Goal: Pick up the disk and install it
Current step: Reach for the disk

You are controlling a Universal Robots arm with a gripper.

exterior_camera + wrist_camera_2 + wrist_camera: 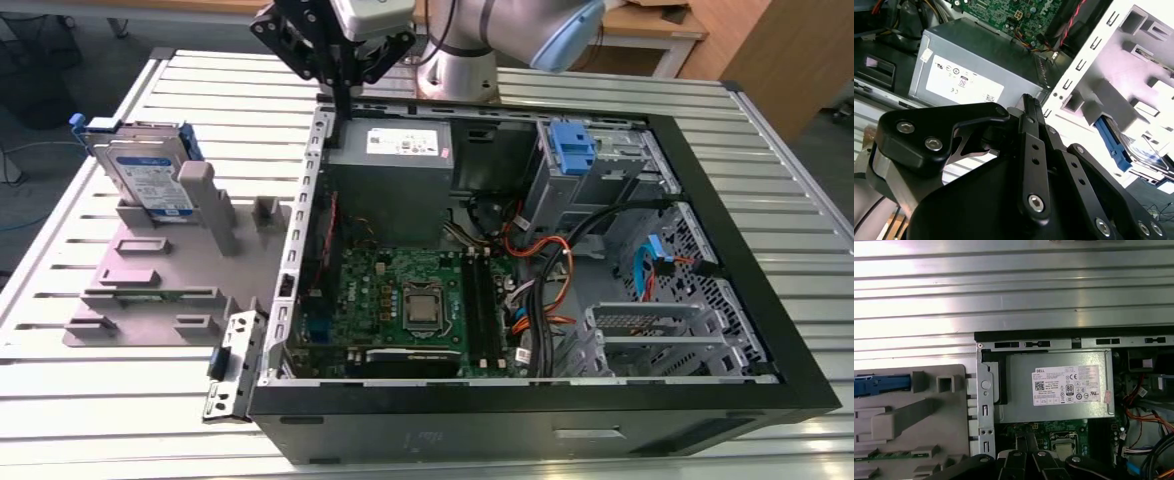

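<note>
The black two-fingered claw (343, 103) hangs from the pale grey robot arm (461, 45) over the far edge of the open black computer case (534, 420), which lies on its side on the slatted silver metal table (80, 400). Its fingers are pressed together into one thin bar, clenched on nothing (no object sits between them in either wrist view). In both wrist views the closed tips (1028, 101) (1025, 440) point down at the corner of the case where the large grey metal power-supply box with a white sticker (1054, 385) is mounted against the case wall.

The disk (144, 170), a flat silver-metal hard drive with a white-and-blue label and blue plastic side rails, stands on its edge at the far end of a grey plastic holding fixture with upright posts (160, 270). That fixture lies flat on the table, just beside the case on the exterior view's left. The claw is apart from the disk and touches neither it nor the fixture. The drive's blue rail (874, 386) shows at the fixture's edge in the first wrist view, and again (1111, 142) in the second wrist view.

Inside the case, the green motherboard (400, 290) lies on the floor below the power-supply box, and an upright blue plastic latch (570, 145) stands at the drive bay on the exterior view's right.
</note>
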